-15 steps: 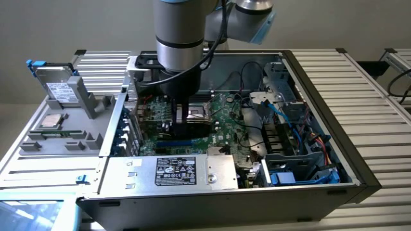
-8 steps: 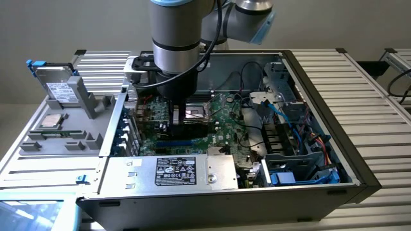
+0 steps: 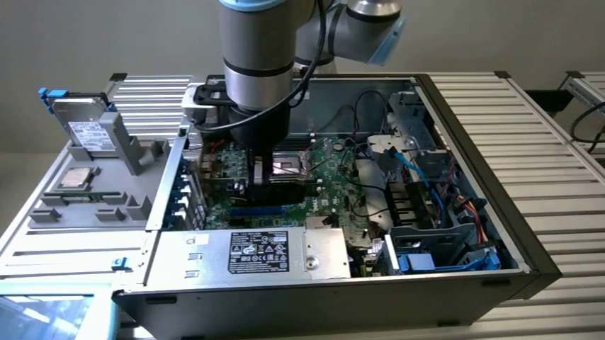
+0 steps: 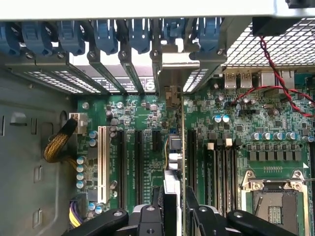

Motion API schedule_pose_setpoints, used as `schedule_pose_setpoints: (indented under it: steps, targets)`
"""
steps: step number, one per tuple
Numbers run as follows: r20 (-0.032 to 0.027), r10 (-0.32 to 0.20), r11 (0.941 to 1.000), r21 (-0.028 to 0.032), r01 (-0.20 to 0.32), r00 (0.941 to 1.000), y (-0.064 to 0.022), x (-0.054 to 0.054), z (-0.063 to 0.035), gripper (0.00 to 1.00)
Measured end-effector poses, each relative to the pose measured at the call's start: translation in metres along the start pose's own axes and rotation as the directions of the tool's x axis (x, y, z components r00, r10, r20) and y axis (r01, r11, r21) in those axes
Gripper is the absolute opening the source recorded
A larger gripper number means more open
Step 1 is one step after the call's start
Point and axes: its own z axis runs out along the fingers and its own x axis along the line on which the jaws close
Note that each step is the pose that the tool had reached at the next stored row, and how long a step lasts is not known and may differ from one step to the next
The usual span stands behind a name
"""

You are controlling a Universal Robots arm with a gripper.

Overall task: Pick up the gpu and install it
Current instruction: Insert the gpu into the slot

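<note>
Gpu axis: the gpu (image 4: 173, 147), a thin green circuit card with a silver metal end bracket, stands on edge, upright to the large green motherboard (image 4: 147, 123). Its long axis runs from the claw to the case's rear wall.
Gpu heading: the bracket end points at the rear slot openings, under the row of blue plastic latches (image 4: 106, 34).
Gpu vs claw: the card's near end sits between the two black fingers of the claw (image 4: 173, 194), one finger on each face.
Claw state: closed on the gpu, gripping it by its faces.
Gpu position: over the motherboard's expansion area, between the long black slots (image 4: 139, 162) and the memory slots (image 4: 216, 167). Cannot tell whether it is seated.
Gpu look: seen edge-on as a narrow strip, so little of either face shows. A pale connector block sits mid-length.
Neighbours: white slot (image 4: 102, 162) well to one side; metal-framed processor socket (image 4: 275, 201) to the other.
Setting: grey robot arm (image 3: 255, 57) reaches down into the open dark-grey tower case (image 3: 472, 127), which lies on a ribbed metal tabletop (image 3: 557, 177).
</note>
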Motion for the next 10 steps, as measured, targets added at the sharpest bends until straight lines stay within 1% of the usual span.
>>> schedule_pose_setpoints:
  steps: [2, 3, 4, 5, 10]
  targets:
    - [0.0008, 0.000, 1.0000, -0.0058, 0.000, 1.0000, 0.0000, 0.0003, 0.0016, 0.28]
    - [0.0011, 0.000, 1.0000, -0.0097, 0.000, 1.0000, 0.0000, 0.0005, 0.0023, 0.28]
    - [0.0016, 0.000, 0.9999, -0.0157, 0.000, 1.0000, -0.0001, 0.0008, 0.0028, 0.28]
    - [0.0020, 0.000, 0.9998, -0.0188, 0.000, 1.0000, -0.0002, 0.0010, 0.0033, 0.28]
    - [0.0072, 0.000, 0.9998, -0.0196, 0.000, 1.0000, 0.0001, 0.0033, 0.0049, 0.28]
